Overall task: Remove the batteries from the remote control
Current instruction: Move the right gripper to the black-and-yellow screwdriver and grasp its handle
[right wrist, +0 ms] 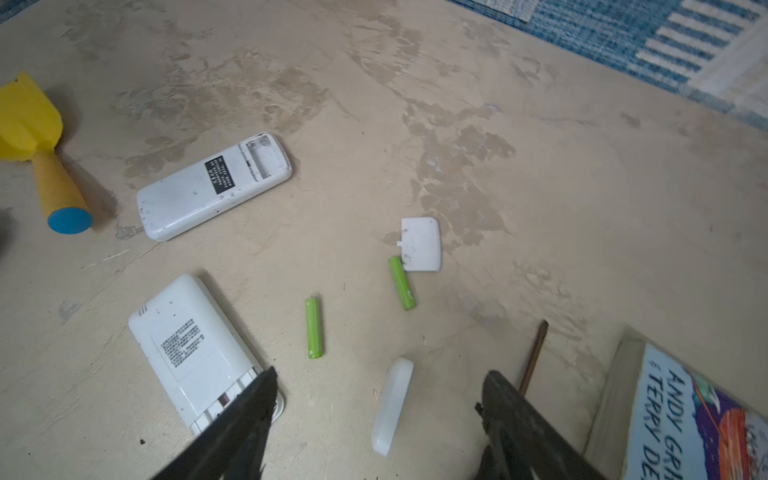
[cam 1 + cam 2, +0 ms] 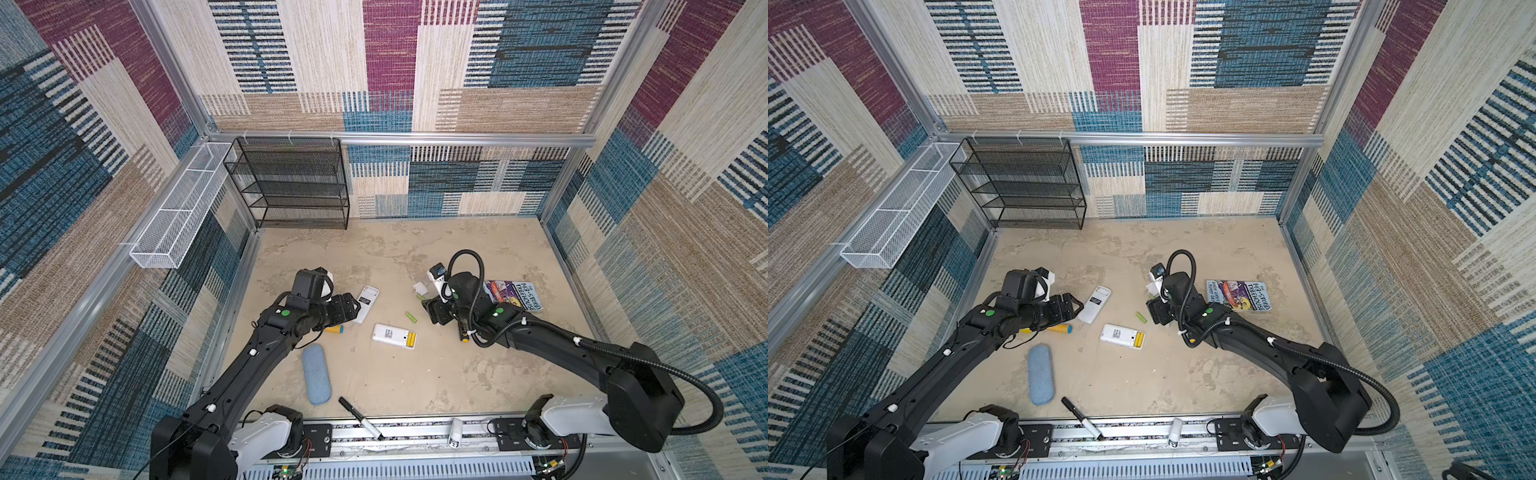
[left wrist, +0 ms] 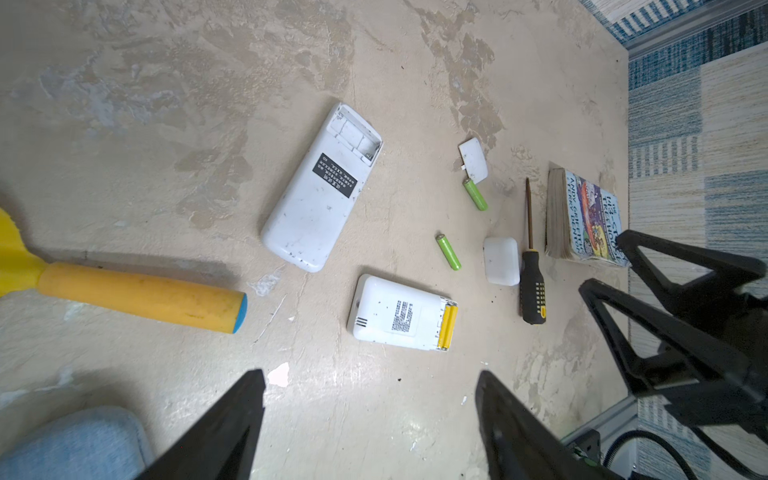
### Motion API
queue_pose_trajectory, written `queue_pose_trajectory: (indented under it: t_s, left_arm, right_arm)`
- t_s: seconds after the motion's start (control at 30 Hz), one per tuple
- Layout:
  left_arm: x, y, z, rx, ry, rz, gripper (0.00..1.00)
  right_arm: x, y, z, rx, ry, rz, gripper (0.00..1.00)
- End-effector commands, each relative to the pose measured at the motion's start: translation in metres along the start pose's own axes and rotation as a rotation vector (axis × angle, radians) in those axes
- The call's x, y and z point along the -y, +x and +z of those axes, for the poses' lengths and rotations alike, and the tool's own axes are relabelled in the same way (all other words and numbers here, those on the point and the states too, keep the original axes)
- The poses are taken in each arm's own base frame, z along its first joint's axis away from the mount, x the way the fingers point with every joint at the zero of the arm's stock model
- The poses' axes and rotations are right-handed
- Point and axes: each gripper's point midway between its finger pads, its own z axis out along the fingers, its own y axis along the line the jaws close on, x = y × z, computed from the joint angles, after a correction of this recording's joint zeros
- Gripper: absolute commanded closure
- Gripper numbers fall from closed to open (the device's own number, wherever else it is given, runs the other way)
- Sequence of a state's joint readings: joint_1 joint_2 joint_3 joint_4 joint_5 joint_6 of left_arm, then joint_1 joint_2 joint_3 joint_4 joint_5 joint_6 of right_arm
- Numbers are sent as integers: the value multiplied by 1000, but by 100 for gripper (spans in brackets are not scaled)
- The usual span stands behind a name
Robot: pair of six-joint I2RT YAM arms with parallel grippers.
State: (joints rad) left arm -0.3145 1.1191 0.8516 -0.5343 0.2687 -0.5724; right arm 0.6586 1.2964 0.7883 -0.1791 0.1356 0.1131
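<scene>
Both grippers' jaws stand wide apart and empty. Brace the short remote (image 2: 388, 334) with the left gripper (image 3: 370, 374). With the right gripper (image 1: 380, 374), lift the yellow batteries (image 2: 410, 338) at its 3 o'clock end in a top view, probably spring side first.

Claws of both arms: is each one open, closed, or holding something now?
Left claw: open, holding nothing.
Right claw: open, holding nothing.

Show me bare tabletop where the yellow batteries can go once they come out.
Widest bare stretch: the far beige tabletop, between the black mesh rack and the paperback book. Another: near the front, between the light blue oblong case and the right arm. Crowded: the middle, around the two white plastic remotes and two lime green batteries.
</scene>
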Motion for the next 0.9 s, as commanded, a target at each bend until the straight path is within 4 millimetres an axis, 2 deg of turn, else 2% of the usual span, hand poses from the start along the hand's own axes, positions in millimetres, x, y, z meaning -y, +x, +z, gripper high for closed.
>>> queue_pose_trajectory:
  t_s: [0.0, 0.1, 0.2, 0.4, 0.87]
  left_arm:
    - [8, 0, 3, -8, 45, 29, 18]
    - [11, 0, 4, -14, 64, 25, 18]
    - [15, -1, 7, -21, 85, 25, 18]
    - [23, -1, 13, -52, 126, 18, 18]
    - [32, -6, 21, -67, 166, -3, 19]
  right_arm:
    - [37, 10, -13, 14, 128, 354, 28]
    - [57, 36, -22, -47, 188, 469, 34]
    - [65, 64, -24, -124, 221, 509, 35]
    - [57, 103, -11, -239, 190, 541, 39]
    - [52, 124, 15, -283, 173, 518, 56]
